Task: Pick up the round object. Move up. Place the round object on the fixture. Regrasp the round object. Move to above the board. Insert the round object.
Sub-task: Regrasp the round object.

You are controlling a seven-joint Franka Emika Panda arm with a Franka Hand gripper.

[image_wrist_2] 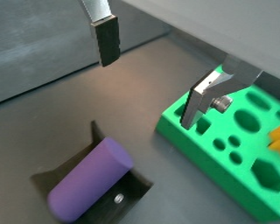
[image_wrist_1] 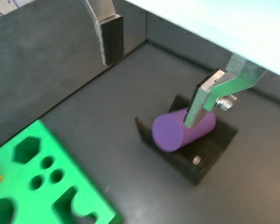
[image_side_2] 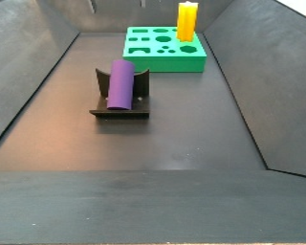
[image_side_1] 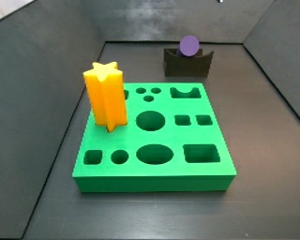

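Regrasp comes next: my gripper (image_wrist_1: 166, 66) hangs wide open and empty above the round object (image_wrist_1: 181, 129) lying in the fixture (image_wrist_1: 213, 150).

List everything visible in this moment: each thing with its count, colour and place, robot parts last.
Round object: one, purple cylinder peg, lying in the notch of the fixture.
Fixture: one, dark block on the floor, apart from the board.
Board: one, bright green slab with shaped holes, on the floor.
Star post: one, orange, standing upright in the board near one edge.
Gripper: one, silver fingers with dark pads, open and empty, above the round object; seen mainly in the wrist views.
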